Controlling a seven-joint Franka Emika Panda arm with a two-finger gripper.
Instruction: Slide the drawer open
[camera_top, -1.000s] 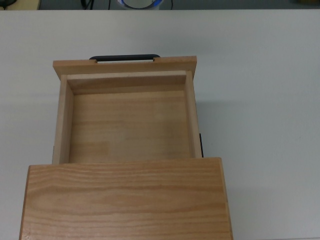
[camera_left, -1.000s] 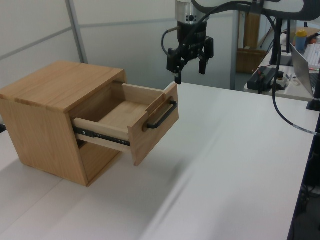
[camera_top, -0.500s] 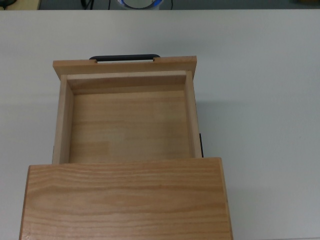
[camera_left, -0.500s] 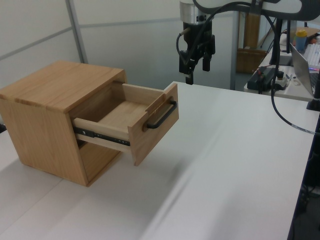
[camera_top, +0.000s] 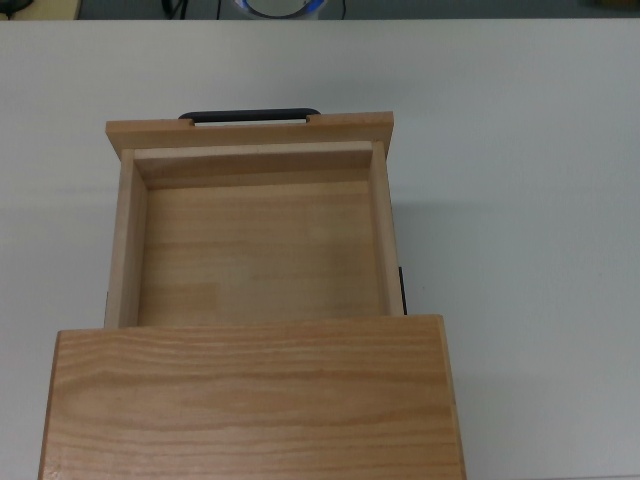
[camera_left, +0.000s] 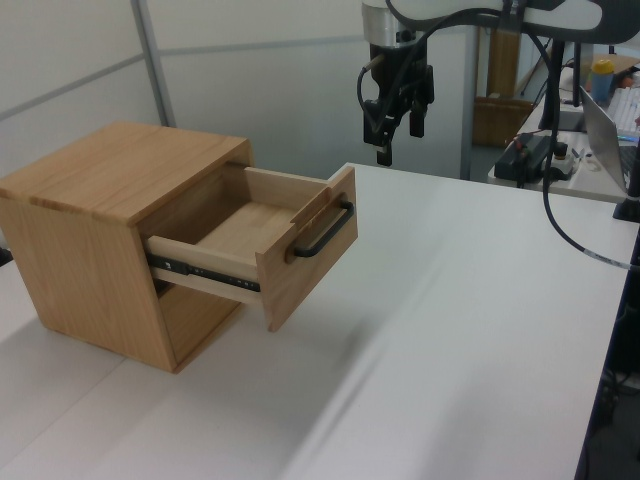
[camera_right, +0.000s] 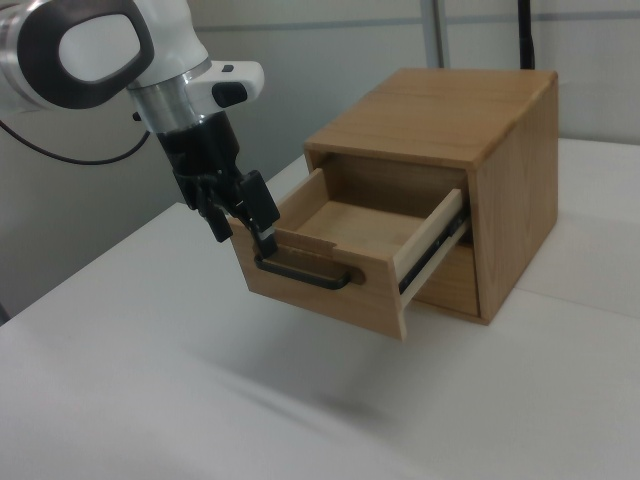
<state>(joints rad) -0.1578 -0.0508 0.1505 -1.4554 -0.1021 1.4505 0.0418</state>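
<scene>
- One drawer (camera_left: 268, 248), pulled out of its cabinet and with nothing inside it.
- One cabinet (camera_left: 95, 215) of light wood, with a flat grained top.
- One black bar handle (camera_left: 322, 232) on the drawer's front panel.
- One robot arm (camera_right: 95, 40), white with dark joints.
- One tool (camera_left: 397, 125) at the arm's end, with two dark fingers (camera_right: 264, 215) pointing down.
- One white worktop (camera_left: 470, 330) under the cabinet.
- Black drawer runners: one shows in the left view (camera_left: 195, 270); I can't count the far side.
</scene>
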